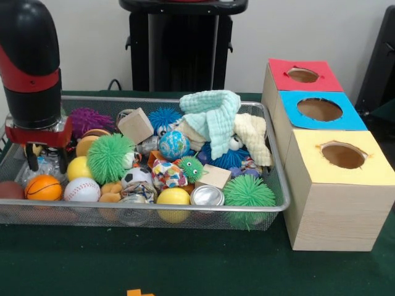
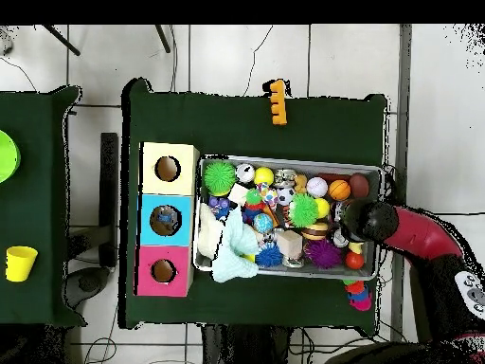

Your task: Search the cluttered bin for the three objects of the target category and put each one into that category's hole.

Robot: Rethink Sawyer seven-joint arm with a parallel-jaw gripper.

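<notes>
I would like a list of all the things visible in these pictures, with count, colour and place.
wire bin: one, silver, on the green table.
spiky balls: several, green, blue, purple, in the bin.
sport balls: basketball, baseball, soccer ball, near front of the bin.
yellow balls: at least two, in the bin.
cloths: mint and cream, right part of the bin.
wooden blocks: two, tan, in the bin.
hole boxes: red, blue, yellow, in a row right of the bin.
cup: yellow, on the side table.
gripper: one, black, low over the bin's left end.
</notes>
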